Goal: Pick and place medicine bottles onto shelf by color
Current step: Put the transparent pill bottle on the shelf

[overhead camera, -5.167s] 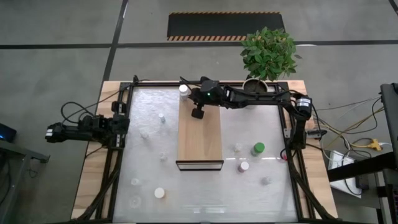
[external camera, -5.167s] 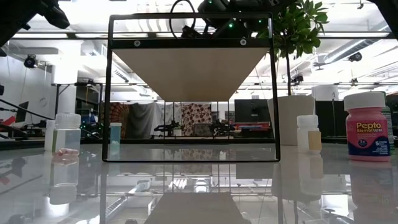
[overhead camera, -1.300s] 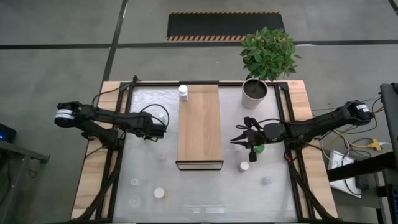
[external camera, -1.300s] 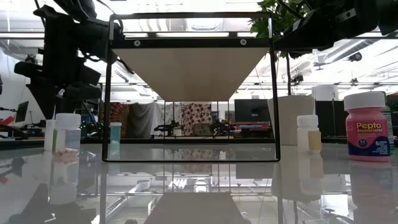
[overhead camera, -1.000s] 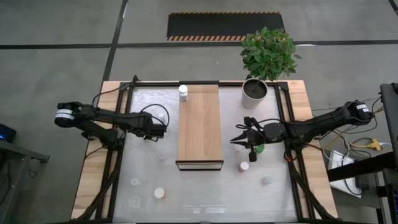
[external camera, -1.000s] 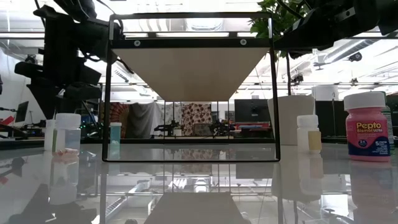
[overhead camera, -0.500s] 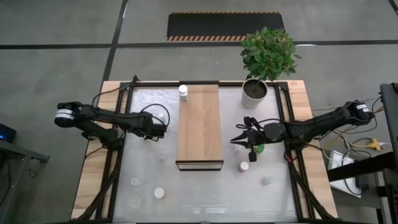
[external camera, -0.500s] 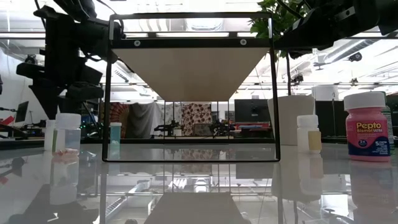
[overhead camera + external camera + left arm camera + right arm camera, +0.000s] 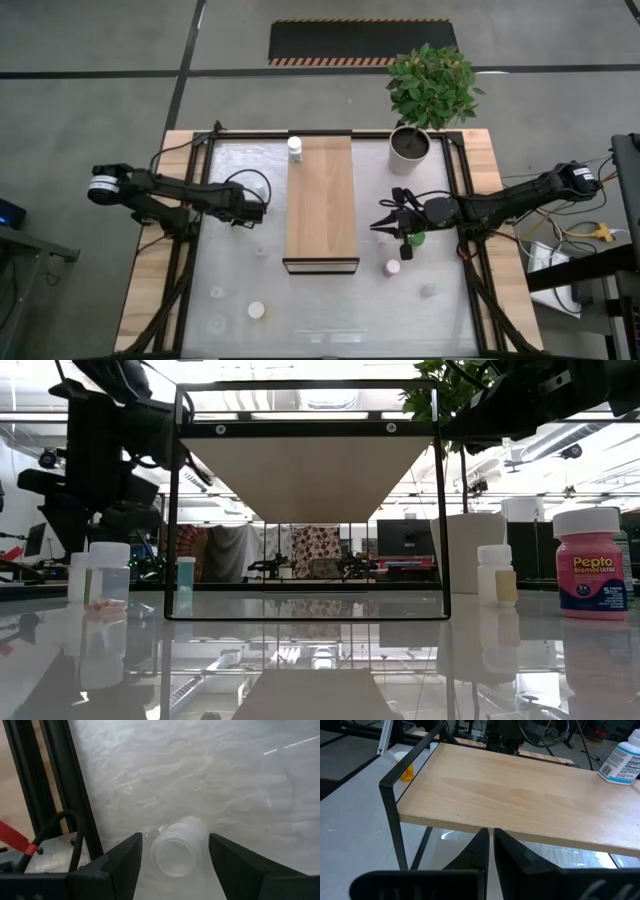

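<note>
Bottle between open left claw

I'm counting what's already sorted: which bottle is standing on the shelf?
Only the white-capped bottle at the far left corner of the wooden shelf, seen also from the right wrist. All other bottles stand on the table.

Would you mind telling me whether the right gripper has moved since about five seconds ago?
Yes. The right gripper was then over the shelf's far end by the white bottle; it now sits shut off the shelf's right side, near the green-topped bottle.
</note>
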Tool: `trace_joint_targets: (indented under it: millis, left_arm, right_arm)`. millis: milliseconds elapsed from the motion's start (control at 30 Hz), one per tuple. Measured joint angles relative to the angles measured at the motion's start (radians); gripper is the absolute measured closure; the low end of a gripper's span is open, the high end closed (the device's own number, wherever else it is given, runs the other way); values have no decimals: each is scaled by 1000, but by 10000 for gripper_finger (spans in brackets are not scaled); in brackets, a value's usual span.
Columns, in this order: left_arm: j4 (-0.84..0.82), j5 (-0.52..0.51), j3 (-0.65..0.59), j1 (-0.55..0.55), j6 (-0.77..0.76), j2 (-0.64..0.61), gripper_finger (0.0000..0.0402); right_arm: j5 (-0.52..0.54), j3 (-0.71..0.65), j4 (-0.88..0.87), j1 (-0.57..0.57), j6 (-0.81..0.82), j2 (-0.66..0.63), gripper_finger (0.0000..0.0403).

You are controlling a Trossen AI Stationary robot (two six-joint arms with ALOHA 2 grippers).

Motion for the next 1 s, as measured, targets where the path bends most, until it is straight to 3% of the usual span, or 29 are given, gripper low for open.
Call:
trace_joint_targets:
  millis: [200, 500, 633, 833, 1000]
  left_arm:
    - [7, 4, -7, 0, 0, 0, 195]
    - [4, 10, -3, 0, 9, -1, 282]
    - [-10, 29, 37, -3, 39, -2, 286]
    - [-73, 61, 213, -9, 184, 1, 283]
    - [-225, 82, 467, -24, 316, 35, 281]
  right_arm:
    - [0, 0, 0, 0, -2, 0, 385]
    - [0, 0, 0, 0, 7, 0, 385]
    - [0, 0, 0, 0, 8, 0, 385]
    - [0, 0, 0, 0, 7, 0, 385]
    - [0, 0, 0, 0, 7, 0, 385]
